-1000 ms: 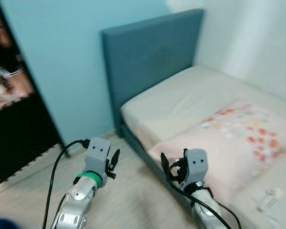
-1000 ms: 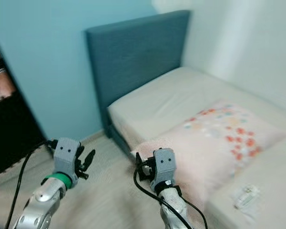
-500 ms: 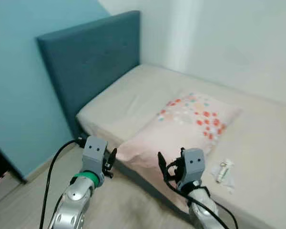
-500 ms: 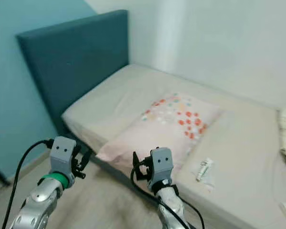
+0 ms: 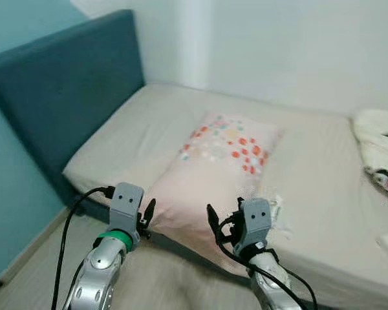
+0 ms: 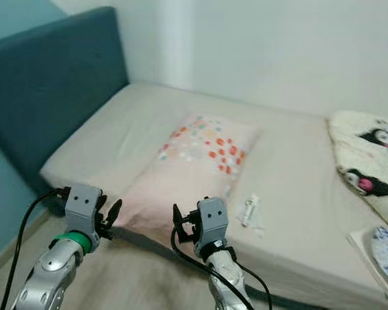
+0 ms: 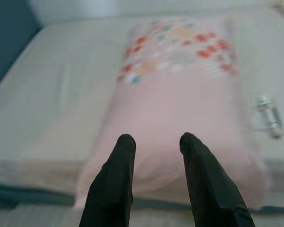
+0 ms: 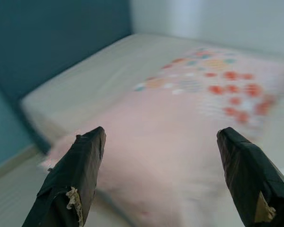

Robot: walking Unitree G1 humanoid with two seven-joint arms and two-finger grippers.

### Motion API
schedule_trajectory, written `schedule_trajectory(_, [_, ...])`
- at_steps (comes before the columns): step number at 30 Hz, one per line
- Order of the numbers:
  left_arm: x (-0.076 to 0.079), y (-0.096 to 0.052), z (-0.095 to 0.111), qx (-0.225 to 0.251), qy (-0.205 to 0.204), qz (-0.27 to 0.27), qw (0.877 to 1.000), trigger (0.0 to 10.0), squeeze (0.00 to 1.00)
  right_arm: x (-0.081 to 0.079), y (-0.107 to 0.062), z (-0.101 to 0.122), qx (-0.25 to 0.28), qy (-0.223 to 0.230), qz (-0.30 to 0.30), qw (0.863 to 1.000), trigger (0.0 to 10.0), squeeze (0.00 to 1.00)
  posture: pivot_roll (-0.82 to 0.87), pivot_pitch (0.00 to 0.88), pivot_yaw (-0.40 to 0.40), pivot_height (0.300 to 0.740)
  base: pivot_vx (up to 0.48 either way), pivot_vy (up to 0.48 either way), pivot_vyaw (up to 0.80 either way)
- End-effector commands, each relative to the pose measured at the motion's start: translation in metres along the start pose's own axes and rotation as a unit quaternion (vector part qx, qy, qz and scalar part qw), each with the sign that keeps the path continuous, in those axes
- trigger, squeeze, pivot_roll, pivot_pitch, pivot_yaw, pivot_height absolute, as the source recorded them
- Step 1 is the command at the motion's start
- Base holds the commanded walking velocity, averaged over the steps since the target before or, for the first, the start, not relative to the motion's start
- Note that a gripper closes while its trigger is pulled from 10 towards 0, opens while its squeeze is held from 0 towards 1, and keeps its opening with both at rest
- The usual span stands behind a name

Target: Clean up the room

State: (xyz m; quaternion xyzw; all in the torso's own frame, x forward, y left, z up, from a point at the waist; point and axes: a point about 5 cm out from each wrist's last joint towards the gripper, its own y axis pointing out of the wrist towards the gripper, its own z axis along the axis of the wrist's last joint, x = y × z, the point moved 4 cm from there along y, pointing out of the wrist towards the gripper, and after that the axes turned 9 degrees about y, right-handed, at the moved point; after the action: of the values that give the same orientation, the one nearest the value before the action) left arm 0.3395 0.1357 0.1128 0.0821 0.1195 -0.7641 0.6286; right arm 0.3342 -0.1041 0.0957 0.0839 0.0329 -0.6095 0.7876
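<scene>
Left eye view, bed: the mattress point(image 5: 181, 123) runs from the dark teal headboard point(image 5: 58, 97) on the left to the white wall at the far side; its near edge drops to the pale floor point(image 5: 174, 284) just ahead of both arms.
Left eye view, pillow: a pink pillow point(image 5: 207, 174) with red, orange and teal dots on its far half lies on the mattress, its near end overhanging the bed's near edge.
Left eye view, arms: the left gripper point(image 5: 146, 218) and right gripper point(image 5: 215, 226) are raised over the strip of floor, near the pillow's near end and touching nothing.
Right eye view, open room: bare mattress lies between pillow and headboard, and between pillow and far wall.
Right eye view, right side: a small white packet point(image 6: 249, 210) lies just right of the pillow; a cream blanket with black and pink figures point(image 6: 365, 165) sits at the far right, and a flat white item with a blue pattern point(image 6: 383, 248) lies near the right edge.
Left wrist view, pincer: the left gripper's two black fingers point(image 7: 109, 189) stand a little apart, nothing between them, pointing at the pillow's plain pink end.
Right wrist view, pincer: the right gripper's fingers point(image 8: 78, 175) are spread wide and hold nothing, with the blurred pillow beyond.
</scene>
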Motion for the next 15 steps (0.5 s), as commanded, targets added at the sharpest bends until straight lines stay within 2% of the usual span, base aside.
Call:
schedule_trajectory(1, [-0.0013,-0.0016,-0.0086,-0.018,0.003,0.000,1.000,10.0,0.00,-0.0042,-0.0018,-0.0057,-0.009,0.008,0.001,1.000,10.0,0.00,-0.10,0.010,0.107,0.716,0.000,0.000,-0.78])
schedule_trajectory(15, [-0.0012,0.0014,-0.0043,-0.015,-0.001,0.000,1.000,10.0,0.00,-0.0042,-0.0006,-0.0036,-0.005,0.008,0.000,1.000,10.0,0.00,-0.10,0.007,0.110,0.716,0.000,0.000,-0.78])
